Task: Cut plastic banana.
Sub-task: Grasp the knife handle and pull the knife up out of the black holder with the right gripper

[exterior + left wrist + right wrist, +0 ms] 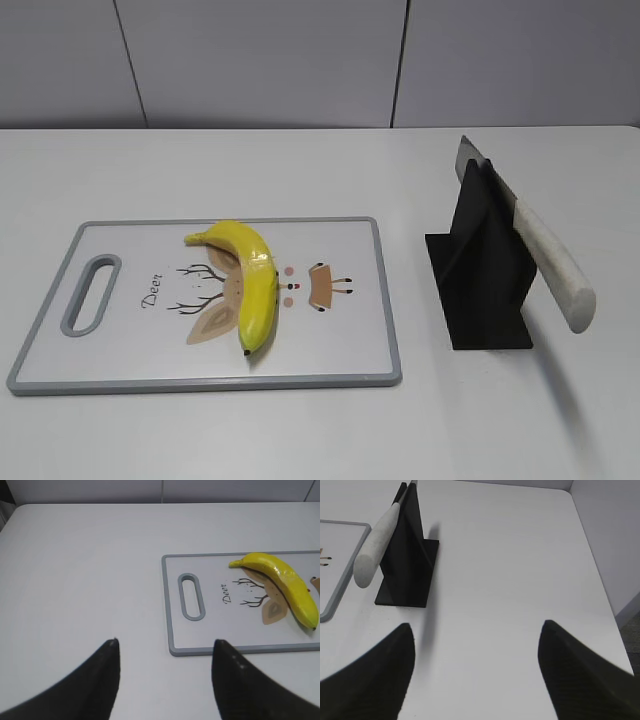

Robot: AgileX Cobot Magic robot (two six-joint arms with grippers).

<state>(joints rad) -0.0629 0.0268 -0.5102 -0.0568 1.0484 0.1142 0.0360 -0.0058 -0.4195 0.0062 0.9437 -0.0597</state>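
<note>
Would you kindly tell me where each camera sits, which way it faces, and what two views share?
Exterior: in front, slanting down at the plastic banana on the cutting board and the knife in its black stand; no robot parts.
Left wrist: above the table, facing the board; open left pincer below.
Right wrist: facing the knife stand; open right pincer below.
Wrist views share the board.

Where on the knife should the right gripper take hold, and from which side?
By the pale handle, which juts free of the black stand toward the camera. The open right gripper could probably come from that near side and close across it; the blade sits in the stand's slot.
</note>
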